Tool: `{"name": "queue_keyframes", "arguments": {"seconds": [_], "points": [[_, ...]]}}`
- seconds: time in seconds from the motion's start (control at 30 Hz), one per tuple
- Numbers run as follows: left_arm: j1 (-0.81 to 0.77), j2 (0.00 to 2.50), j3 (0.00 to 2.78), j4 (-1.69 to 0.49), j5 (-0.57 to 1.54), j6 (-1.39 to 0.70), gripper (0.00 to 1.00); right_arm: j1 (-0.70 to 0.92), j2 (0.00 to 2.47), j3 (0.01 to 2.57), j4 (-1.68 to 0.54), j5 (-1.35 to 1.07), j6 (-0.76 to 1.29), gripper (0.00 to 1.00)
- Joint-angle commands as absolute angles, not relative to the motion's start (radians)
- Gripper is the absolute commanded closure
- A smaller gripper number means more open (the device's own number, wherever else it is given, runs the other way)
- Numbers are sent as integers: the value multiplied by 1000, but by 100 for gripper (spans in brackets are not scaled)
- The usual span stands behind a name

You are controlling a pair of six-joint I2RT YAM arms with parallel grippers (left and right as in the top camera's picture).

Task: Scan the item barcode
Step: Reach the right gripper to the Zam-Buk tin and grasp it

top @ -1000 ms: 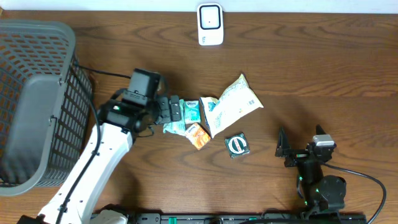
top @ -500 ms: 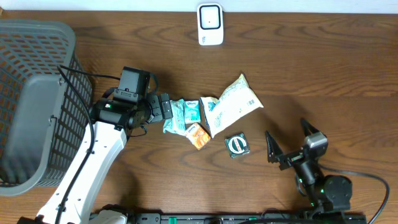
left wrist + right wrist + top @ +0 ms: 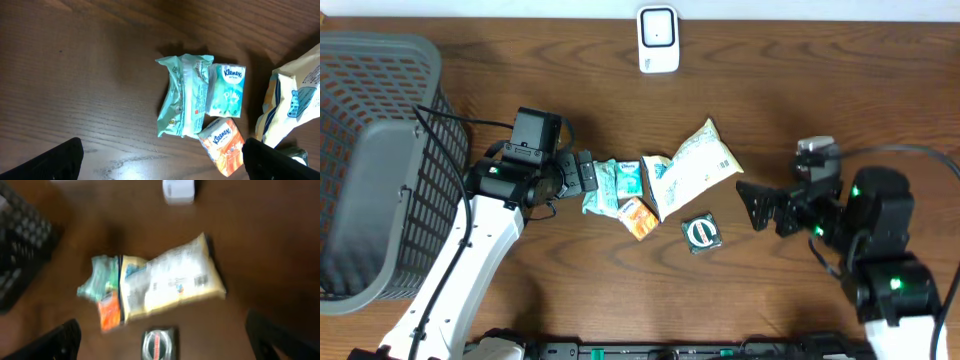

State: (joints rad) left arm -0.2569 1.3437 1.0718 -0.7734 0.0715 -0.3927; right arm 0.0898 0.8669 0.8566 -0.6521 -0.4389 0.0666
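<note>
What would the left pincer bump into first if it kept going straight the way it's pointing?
Probably the mint-green pack. The open left pincer points straight at it, with the blue Kleenex pack just behind. How high the pincer hangs is unclear, so it might pass over.

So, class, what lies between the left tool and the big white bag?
A crumpled green pack and a teal Kleenex pack, seen in the overhead view.

The left claw (image 3: 590, 173) gapes wide, empty, pointing right at the end of its white arm (image 3: 470, 262). The right claw (image 3: 748, 206), equally spread and empty, points left.
</note>
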Motion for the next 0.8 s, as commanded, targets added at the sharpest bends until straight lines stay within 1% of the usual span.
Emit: {"name": "queue_keyframes", "arguments": {"seconds": [0.0, 0.1, 0.27, 0.4, 0.47, 0.5, 0.53, 0.67, 0.77], "points": [[-252, 1346, 1083, -774, 55, -387, 0, 87, 963, 992, -779, -463, 15, 1], [-252, 1346, 1083, -774, 55, -387, 0, 97, 1071, 1123, -965, -478, -105, 1], [-252, 1346, 1083, -774, 55, -387, 0, 150, 1203, 1243, -1115, -477, -155, 1], [-252, 1346, 1083, -774, 55, -387, 0, 176, 1266, 1251, -1066, -486, -137, 1], [-252, 1346, 1083, -774, 55, -387, 0, 179, 1285, 1250, -1026, -570, -52, 1], [-252, 1346, 1083, -774, 55, -387, 0, 185, 1301, 1248, -987, -644, -76, 1], [-252, 1346, 1083, -774, 55, -387, 0, 197, 1311, 1248, -972, -645, -101, 1], [-252, 1346, 1083, -774, 55, -387, 0, 315, 1378, 1248, -996, -361, -14, 3], [-252, 1346, 1083, -774, 55, -387, 0, 389, 1430, 1248, -1036, -221, 40, 4]]}}
